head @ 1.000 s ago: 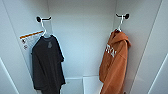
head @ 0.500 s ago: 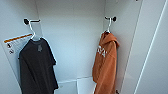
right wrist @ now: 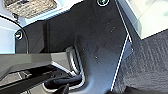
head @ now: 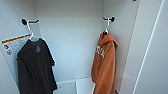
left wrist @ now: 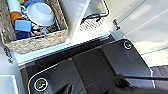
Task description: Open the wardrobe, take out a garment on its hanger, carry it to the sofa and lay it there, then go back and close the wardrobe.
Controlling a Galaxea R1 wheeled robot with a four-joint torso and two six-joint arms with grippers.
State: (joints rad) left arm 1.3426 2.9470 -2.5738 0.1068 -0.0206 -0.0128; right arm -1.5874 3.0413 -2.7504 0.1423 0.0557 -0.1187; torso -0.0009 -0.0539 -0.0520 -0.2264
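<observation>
The wardrobe (head: pixel 72 37) stands open in front of me, and I look into its white inside. Its right door (head: pixel 152 50) is swung out at the right of the head view. The garment (head: pixel 103 65), an orange hoodie with white lettering, hangs against the right inner wall. Its thin white hanger (head: pixel 107 26) is hooked over a dark peg (head: pixel 110 18) high on that wall. Nothing touches the hoodie.
A black T-shirt (head: pixel 35 67) on another white hanger (head: pixel 31 32) hangs from a peg on the left wall. A white box (head: pixel 75 86) lies on the wardrobe floor. A wicker basket (left wrist: pixel 35 40) holding a white bowl (left wrist: pixel 41 13) sits low beside my base. Dark carpet (right wrist: pixel 147 62) lies to the side.
The whole head view has shifted, so both garments sit further left in the picture; the camera moved. The hoodie and the T-shirt still hang on their pegs.
</observation>
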